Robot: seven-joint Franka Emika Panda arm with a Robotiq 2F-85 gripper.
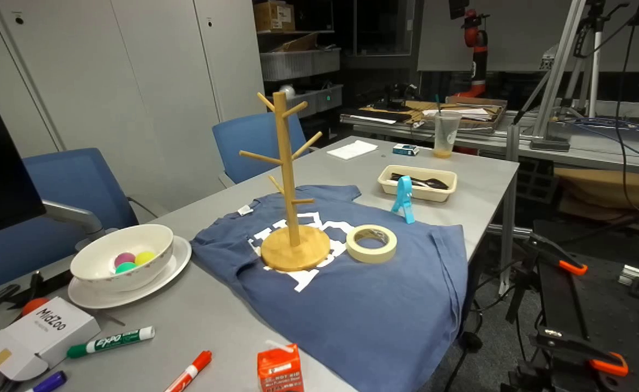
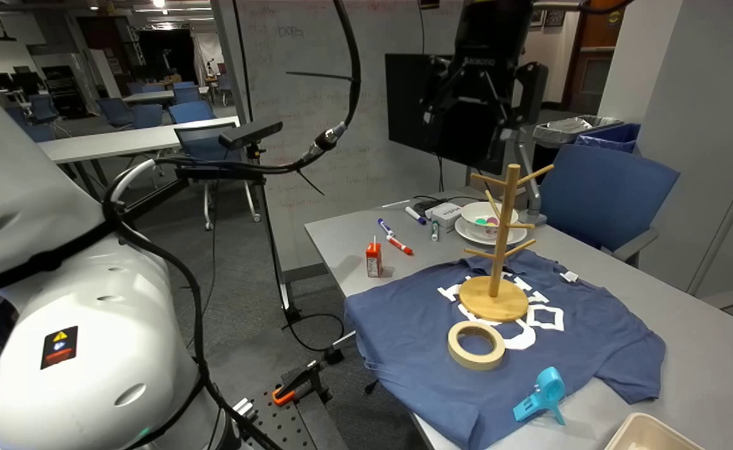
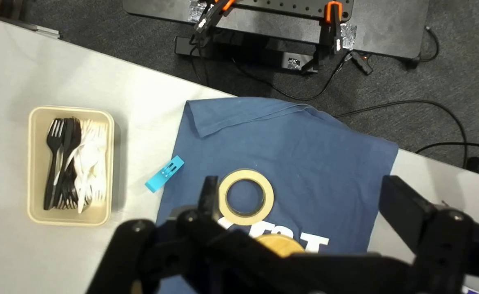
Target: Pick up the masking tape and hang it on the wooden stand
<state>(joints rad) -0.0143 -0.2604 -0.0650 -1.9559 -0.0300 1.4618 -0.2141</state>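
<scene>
Grey counter [image 1: 188, 310], blue shirt [image 1: 346, 291] spread across it, masking tape [image 1: 371, 255] flat on the shirt just beside the wooden stand [image 1: 288, 190].

My end effector [image 3: 300, 194] hangs well above the counter with its fingers wide apart, gripping nothing. If I close too low, I could pinch shirt along with the masking tape, and since the wooden stand rests on that same shirt, a tug might shift or topple it. I read EXPO on the green marker [image 1: 111, 342], MidZoo on a white box [image 1: 38, 338], HOT KID on the red carton [image 1: 280, 370] and ROBOTIQ on the end effector (the shirt's white lettering is partly covered, so its wording escapes me).
</scene>
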